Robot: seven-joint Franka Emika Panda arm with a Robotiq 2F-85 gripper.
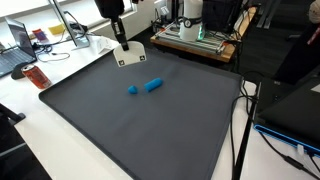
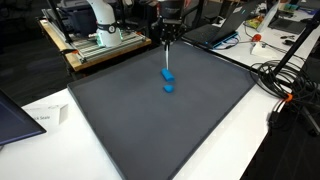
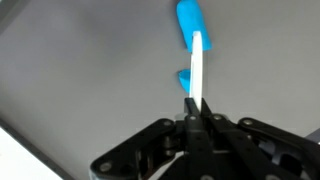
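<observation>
My gripper [image 1: 120,41] hangs over the far part of a dark grey mat [image 1: 120,125], shut on the top edge of a flat white plate [image 1: 129,56] with dark holes. The plate hangs below the fingers, above the mat. In the wrist view the plate [image 3: 199,65] shows edge-on as a thin white strip rising from the closed fingertips of the gripper [image 3: 195,106]. A blue cylinder [image 1: 153,85] lies on the mat with a small blue piece [image 1: 132,89] beside it. In an exterior view the gripper [image 2: 167,40] and plate [image 2: 166,57] stand just behind the cylinder [image 2: 167,75] and the small piece [image 2: 168,88].
A machine on a wooden board [image 1: 195,35] stands behind the mat, seen also in an exterior view [image 2: 100,35]. A laptop [image 1: 15,45] and a red item [image 1: 36,76] sit on the white table. Cables [image 2: 285,85] run along one side; a paper [image 2: 40,118] lies near a corner.
</observation>
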